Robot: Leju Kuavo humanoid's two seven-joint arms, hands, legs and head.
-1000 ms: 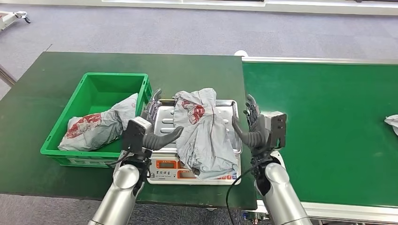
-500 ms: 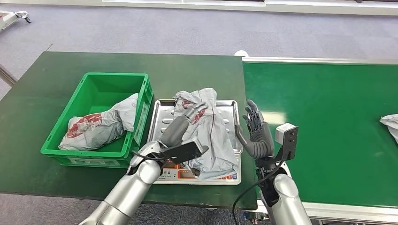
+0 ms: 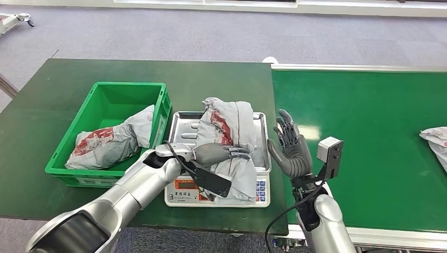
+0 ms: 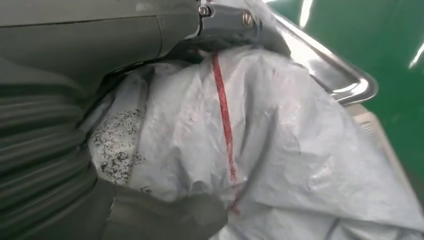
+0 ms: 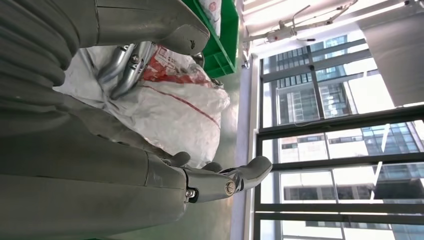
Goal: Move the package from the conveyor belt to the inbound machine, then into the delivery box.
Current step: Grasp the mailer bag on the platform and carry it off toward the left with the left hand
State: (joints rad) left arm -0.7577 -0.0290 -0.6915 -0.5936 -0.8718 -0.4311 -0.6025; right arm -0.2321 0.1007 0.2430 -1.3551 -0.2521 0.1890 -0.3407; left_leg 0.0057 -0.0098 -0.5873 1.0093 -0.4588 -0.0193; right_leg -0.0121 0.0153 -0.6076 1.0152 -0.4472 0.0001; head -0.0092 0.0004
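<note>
A crumpled grey package point(image 3: 227, 132) with red print lies on the steel tray point(image 3: 184, 124) of the scale point(image 3: 184, 185), the inbound machine. My left hand point(image 3: 217, 154) reaches across the package from the left and grips it. In the left wrist view the package point(image 4: 300, 150) sits between my thumb and fingers. My right hand point(image 3: 290, 150) stands open just right of the tray, fingers spread and palm toward the package, not touching it. The right wrist view shows the package point(image 5: 175, 107) beyond that open hand point(image 5: 215, 182). The green delivery box point(image 3: 113, 100) stands left of the scale.
The delivery box holds another grey package point(image 3: 105, 142). The green conveyor belt point(image 3: 369, 132) runs along the right, with a further grey package point(image 3: 435, 141) at the right edge of the view. Scale and box stand on a dark green table point(image 3: 158, 74).
My left hand swung from beside the tray's left edge onto the package and closed on it, bunching it narrower. My right hand drew slightly away to the right. The conveyor package moved further in.
</note>
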